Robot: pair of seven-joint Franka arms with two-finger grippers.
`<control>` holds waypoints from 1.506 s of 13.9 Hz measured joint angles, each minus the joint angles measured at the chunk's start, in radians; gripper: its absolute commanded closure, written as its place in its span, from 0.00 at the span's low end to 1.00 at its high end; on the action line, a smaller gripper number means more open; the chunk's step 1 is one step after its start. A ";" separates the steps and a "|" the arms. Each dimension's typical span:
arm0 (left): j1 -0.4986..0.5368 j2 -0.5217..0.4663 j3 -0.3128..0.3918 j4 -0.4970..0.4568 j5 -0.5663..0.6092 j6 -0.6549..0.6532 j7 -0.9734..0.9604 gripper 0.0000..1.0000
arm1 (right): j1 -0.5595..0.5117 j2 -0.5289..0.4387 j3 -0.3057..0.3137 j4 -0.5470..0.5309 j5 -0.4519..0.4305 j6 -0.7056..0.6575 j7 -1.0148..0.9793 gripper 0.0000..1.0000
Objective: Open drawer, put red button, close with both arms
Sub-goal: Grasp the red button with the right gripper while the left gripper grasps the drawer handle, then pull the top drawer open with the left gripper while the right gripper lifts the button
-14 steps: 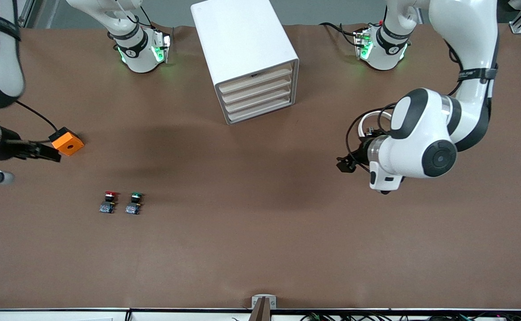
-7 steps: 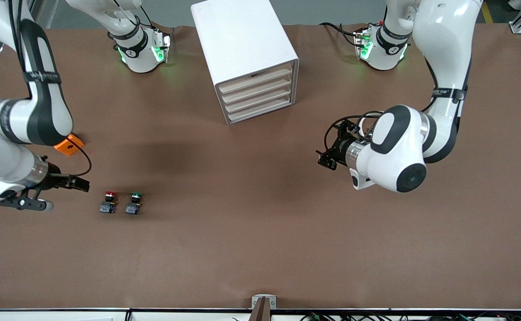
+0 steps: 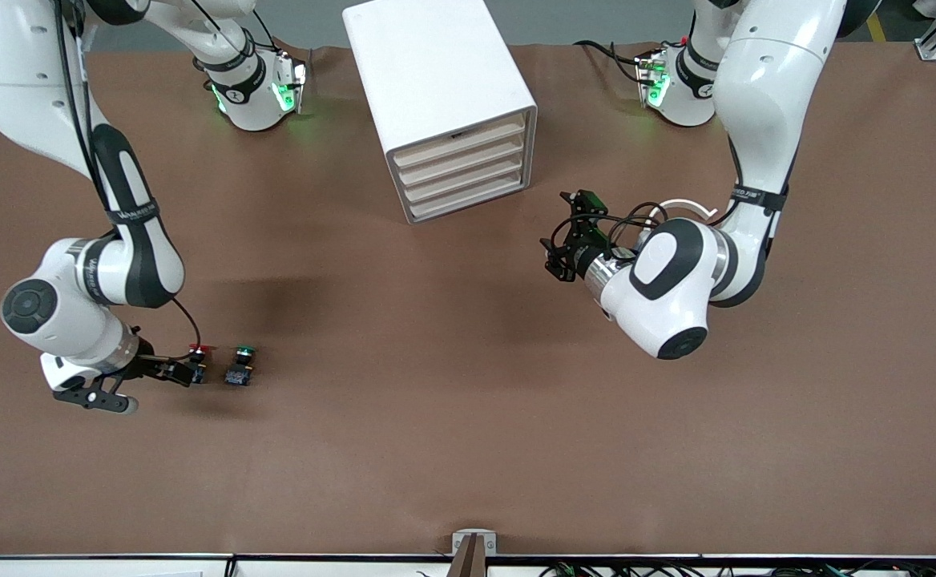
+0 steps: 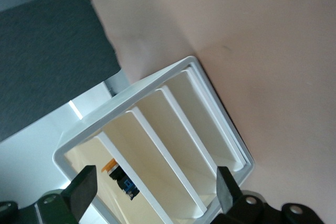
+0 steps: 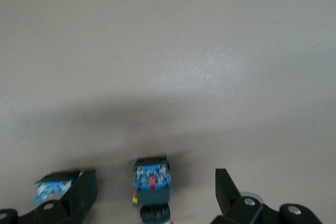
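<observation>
Both spread wide — right gripper (image 3: 187, 372) still short of the round-capped red button (image 3: 198, 350), left gripper (image 3: 558, 258) facing the boxy cabinet (image 3: 436, 88).

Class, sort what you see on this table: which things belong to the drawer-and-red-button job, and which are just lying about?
Job:
top drawer
red button
right gripper, open, still short of the red button
left gripper, open, facing the cabinet

Lying about:
green button
three lower drawers

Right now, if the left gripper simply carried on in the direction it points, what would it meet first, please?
Probably the cabinet: the left gripper, open, faces its stacked drawer fronts, with only bare table between. Which drawer comes first is unclear.
</observation>
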 measured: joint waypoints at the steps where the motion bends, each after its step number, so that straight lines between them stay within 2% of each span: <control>1: 0.000 0.015 -0.001 0.000 -0.015 -0.006 -0.033 0.00 | -0.001 0.019 0.000 0.000 0.000 0.017 0.007 0.00; 6: -0.002 0.110 -0.008 -0.001 -0.090 -0.042 -0.161 0.00 | -0.001 0.039 0.000 0.001 0.000 0.026 0.051 0.00; 9: -0.006 0.153 -0.043 0.000 -0.102 -0.070 -0.216 0.01 | 0.001 0.048 0.002 -0.003 0.000 0.020 0.061 0.00; 10: -0.007 0.162 -0.061 -0.001 -0.102 -0.080 -0.239 0.14 | 0.002 0.051 0.002 -0.005 0.000 0.019 0.063 0.00; 11: -0.010 0.170 -0.075 -0.001 -0.102 -0.085 -0.260 0.21 | 0.003 0.053 0.003 -0.007 0.000 0.018 0.063 0.00; 13: -0.023 0.181 -0.089 -0.002 -0.102 -0.092 -0.287 0.29 | 0.006 0.054 0.005 -0.012 0.000 0.014 0.064 0.00; 14: -0.033 0.185 -0.089 -0.004 -0.102 -0.094 -0.290 0.37 | 0.007 0.054 0.005 -0.014 0.000 0.013 0.064 0.00; 19: -0.077 0.190 -0.089 -0.016 -0.102 -0.095 -0.292 0.39 | 0.008 0.055 0.006 -0.020 0.000 0.010 0.064 0.00; 20: -0.086 0.190 -0.089 -0.020 -0.102 -0.096 -0.292 0.39 | 0.008 0.055 0.006 -0.021 0.000 0.010 0.064 0.07; 21: -0.098 0.191 -0.089 -0.024 -0.102 -0.096 -0.292 0.39 | 0.008 0.055 0.006 -0.023 0.000 0.010 0.064 0.30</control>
